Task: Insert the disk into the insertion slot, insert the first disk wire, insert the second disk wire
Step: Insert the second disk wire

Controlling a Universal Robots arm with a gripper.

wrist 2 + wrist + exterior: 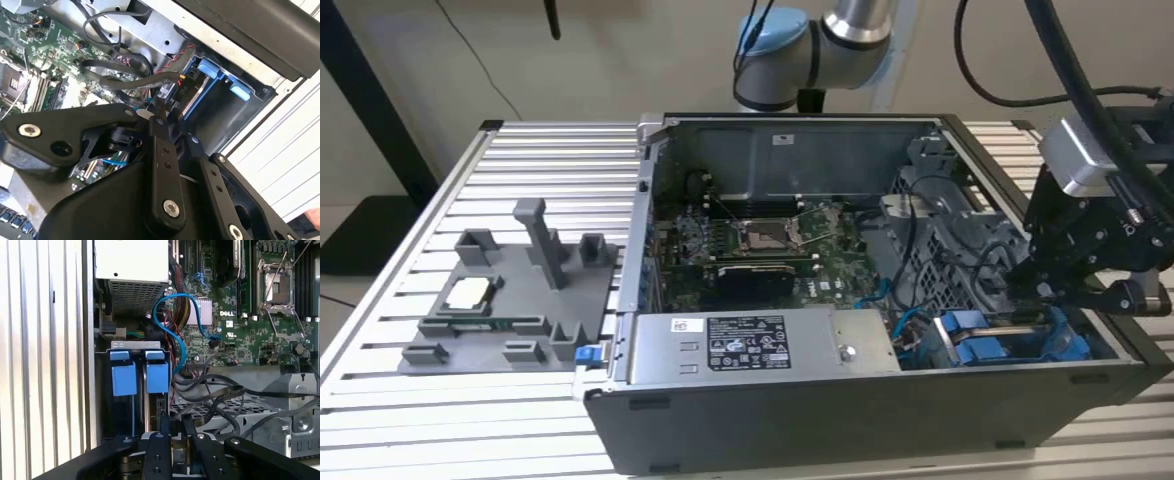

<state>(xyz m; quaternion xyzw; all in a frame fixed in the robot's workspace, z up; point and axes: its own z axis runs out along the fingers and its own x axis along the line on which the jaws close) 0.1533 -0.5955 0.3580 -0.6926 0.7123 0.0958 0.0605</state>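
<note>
- Find the disk point(991, 350) standing on edge in the insertion slot point(135, 345), at the near end of the open case toward the exterior view's right, with two blue carrier tabs side by side at the bay's mouth; reckon that step done.
- Note the gripper point(162, 112) hanging just over that bay, fingertips drawn nearly together; read them as pinching the plug end of a black flat disk wire point(145, 84), though hard to be sure with a dark plug lost against dark fingers.
- Place that plug just beside the disk's exposed end in the second wrist view, close to it and judged not yet seated.
- Expect the wire to handle as light and limp along its run, springy where it curls, and stiff only at the moulded plug; take hold on the plug's flat sides, never on the ribbon.
- Treat the plug as small and smooth, so liable to twist or slide in the pinch; hold it square to the socket.
- Treat the disk itself as dense, rigid and shy of knocks; handle by the blue carrier frame, not by the label face or the bare connector edge.
- Mind the neighbours: a loop of blue cable point(172, 315) and other black leads point(225, 390) crowding the bay, the motherboard point(761, 235) farther left, and the power-supply box point(747, 340) along the near wall.
</note>
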